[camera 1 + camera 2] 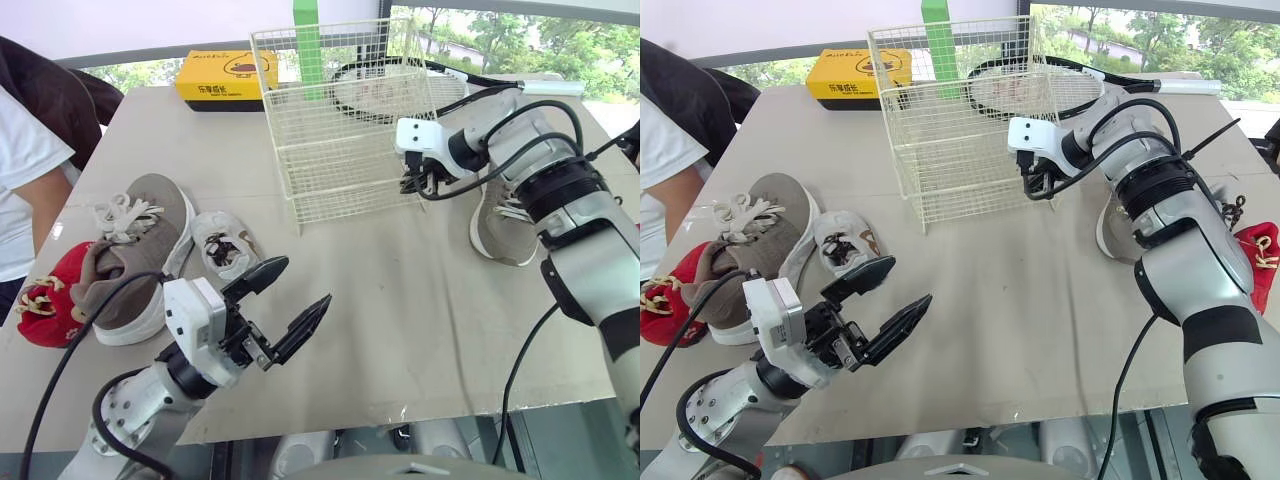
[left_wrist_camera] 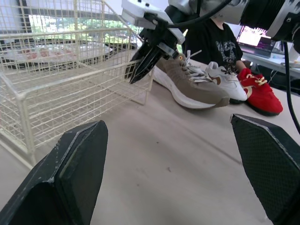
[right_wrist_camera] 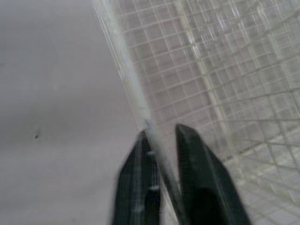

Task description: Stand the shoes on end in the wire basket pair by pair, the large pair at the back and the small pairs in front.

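The right pincer (image 1: 414,186) is closed narrowly on the near right corner wire of the wire basket (image 1: 340,150). The left pincer (image 1: 304,282) hangs wide open above the counter (image 1: 420,320) and holds nothing. A tan shoe (image 1: 135,270) and a small white shoe (image 1: 222,245) lie left of the basket.

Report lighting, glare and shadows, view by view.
Left eye view: daylight comes from the windows behind the wire basket; the table is evenly lit, with no hard shadows. Left wrist view: bright window glare through the basket's mesh. Right wrist view: flat, pale light around the right hand.
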Motion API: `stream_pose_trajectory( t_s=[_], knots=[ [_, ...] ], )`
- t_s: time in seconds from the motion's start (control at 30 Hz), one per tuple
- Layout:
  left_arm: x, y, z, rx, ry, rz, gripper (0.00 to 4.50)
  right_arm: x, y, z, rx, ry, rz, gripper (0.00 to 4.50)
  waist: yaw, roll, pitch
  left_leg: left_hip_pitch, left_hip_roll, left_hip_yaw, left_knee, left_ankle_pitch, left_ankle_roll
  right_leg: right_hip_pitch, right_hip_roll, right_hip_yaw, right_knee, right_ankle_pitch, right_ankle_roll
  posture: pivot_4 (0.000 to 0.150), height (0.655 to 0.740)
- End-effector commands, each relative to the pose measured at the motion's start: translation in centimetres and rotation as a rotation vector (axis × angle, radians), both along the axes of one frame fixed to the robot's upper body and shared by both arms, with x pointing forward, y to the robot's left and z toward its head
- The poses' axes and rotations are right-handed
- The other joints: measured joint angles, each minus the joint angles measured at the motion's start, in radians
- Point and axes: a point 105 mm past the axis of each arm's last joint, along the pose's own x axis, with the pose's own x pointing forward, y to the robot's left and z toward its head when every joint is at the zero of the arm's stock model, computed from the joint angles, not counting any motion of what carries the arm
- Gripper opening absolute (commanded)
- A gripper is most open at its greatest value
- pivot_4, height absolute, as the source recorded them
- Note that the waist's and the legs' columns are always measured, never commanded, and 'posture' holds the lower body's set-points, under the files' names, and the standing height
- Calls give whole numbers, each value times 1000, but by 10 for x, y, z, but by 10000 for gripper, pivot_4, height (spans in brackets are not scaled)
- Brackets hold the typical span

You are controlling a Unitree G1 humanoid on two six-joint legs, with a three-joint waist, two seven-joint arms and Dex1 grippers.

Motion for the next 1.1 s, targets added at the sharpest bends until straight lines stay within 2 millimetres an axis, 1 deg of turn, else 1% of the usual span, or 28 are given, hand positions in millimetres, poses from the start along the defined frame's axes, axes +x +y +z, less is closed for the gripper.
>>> stream_pose_trajectory(
  t_s=[0.03, 0.1, 0.23, 0.3, 0.4, 0.5, 0.6, 0.67, 0.83, 0.97, 1.03, 1.1],
  knots=[
    [-7, -4, 9, -1, -55, -8, 45000, -8, 1, 18, 57, 11, 9, 307, -1, 1, 0, 0, 0, 0, 0, 0, 0, 0, 0, 0, 0, 0, 0, 1500, 7400],
    [-7, -4, 6, -1, -49, -5, 45000, -14, 0, 19, 65, 33, -2, 307, 1, 1, 1, 0, 0, 0, 0, 0, 0, 0, 0, 0, 0, 0, 0, 1500, 7400],
    [-7, -5, 1, -7, -33, -12, 45000, -38, -6, 17, 55, 58, -30, 307, 12, 1, 1, -2, 0, -2, 0, 0, 0, -1, 0, -1, -1, 0, 0, 1500, 7400],
    [-7, -5, -2, -10, -22, -21, 45000, -50, -5, 15, 81, 95, -76, 307, 13, 1, 1, -4, 0, -2, 0, 0, 0, -3, -1, -1, -1, 0, 0, 1500, 7400],
    [-8, -5, -3, -17, -10, -24, 45000, -64, -6, 6, 63, 82, -115, 307, 12, 2, 0, -5, 0, -2, -1, 0, 0, -4, -1, -1, 0, 0, 0, 1500, 7400],
    [-10, -5, -6, -16, 1, -36, 45000, -82, 0, 1, 94, 123, -149, 307, 13, 2, 0, -5, 0, -2, 0, -1, 0, -4, -1, -2, 0, 0, 0, 1500, 7400],
    [-11, -4, -7, -15, 8, -35, 45000, -95, 4, -5, 102, 119, -187, 307, 13, 2, 0, -5, 0, -2, 0, -1, 0, -3, -1, -2, 0, 0, 0, 1500, 7400],
    [-12, -4, -8, -14, 14, -35, 45000, -100, 3, -9, 95, 112, -215, 307, 13, 2, 0, -4, 0, -2, 0, -1, 0, -3, -1, -2, 0, 0, 0, 1500, 7400],
    [-14, -1, -9, -13, 20, -23, 45000, -102, -3, -12, 108, 91, -302, 307, 14, 1, 0, -4, -1, -2, 1, -1, 0, -2, -2, -3, 0, 0, 0, 1500, 7400],
    [-15, 1, -10, -11, 25, -13, 45000, -112, -2, -30, 101, 123, -311, 307, 18, 0, -2, -4, -1, -3, 1, -1, 0, -1, -3, -4, -1, 0, 0, 1500, 7400],
    [-14, 2, -10, -10, 23, -7, 45000, -113, -1, -35, 107, 136, -314, 307, 17, 0, -2, -4, -2, -3, 1, -1, 0, -1, -3, -4, -1, 0, 0, 1500, 7400],
    [-14, 4, -10, -7, 21, -2, 45000, -113, -5, -42, 95, 133, -320, 307, 17, -1, -3, -2, -2, -4, 1, -1, 0, 1, -3, -5, -1, 0, 0, 1500, 7400]
  ],
)
